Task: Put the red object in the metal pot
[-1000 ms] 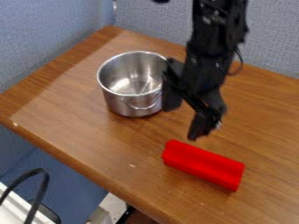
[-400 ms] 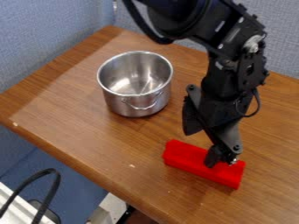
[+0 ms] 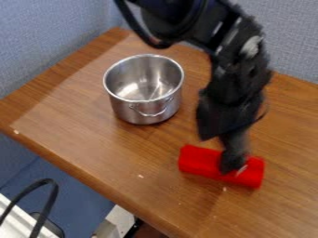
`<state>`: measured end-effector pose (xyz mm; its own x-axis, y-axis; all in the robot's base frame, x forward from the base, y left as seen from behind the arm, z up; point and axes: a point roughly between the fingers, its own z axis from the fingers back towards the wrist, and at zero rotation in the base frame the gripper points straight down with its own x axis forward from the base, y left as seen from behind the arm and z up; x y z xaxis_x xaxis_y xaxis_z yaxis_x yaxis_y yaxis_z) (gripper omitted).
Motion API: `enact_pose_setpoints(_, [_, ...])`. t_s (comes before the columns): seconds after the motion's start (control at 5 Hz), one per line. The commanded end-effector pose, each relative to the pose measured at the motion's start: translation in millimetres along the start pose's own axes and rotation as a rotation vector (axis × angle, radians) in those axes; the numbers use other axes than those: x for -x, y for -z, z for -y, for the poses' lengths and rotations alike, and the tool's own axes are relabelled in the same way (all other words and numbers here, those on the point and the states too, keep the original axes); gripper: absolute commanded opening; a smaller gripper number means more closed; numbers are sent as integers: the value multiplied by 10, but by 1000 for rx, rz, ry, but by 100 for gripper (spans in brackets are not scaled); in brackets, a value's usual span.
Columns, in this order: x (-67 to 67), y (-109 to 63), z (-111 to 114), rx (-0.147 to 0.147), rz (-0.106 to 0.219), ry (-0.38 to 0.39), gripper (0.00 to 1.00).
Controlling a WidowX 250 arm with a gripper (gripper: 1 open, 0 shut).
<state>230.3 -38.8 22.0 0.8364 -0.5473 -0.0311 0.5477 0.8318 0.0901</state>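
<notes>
The red object point(image 3: 196, 161) lies on the wooden table point(image 3: 62, 104) near its front right edge, a rounded bright red block. My gripper point(image 3: 225, 154) has come down onto its middle and is open; one dark finger point(image 3: 233, 154) shows in front of the block, and the other shows above and behind it. Whether the fingers touch the block I cannot tell, as the picture is blurred there. The metal pot point(image 3: 129, 110) stands upright and empty to the left of the arm, its small loop handle facing the front.
The table's front edge runs close below the red block. A black cable point(image 3: 32, 200) loops on the floor at the lower left. A blue wall point(image 3: 50, 28) rises behind the table's left side.
The gripper moved from beside the pot to the right and down, and now sits low over the middle of the red block. The block has shifted slightly back, and the pot has not moved.
</notes>
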Motion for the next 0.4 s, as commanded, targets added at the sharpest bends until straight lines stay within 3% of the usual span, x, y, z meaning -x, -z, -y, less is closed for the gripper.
enact_pose_setpoints(0.0, [252,-18,-146,18,-4,13,100])
enact_pose_setpoints(0.2, [319,-23,-320,22,-9,-33,0])
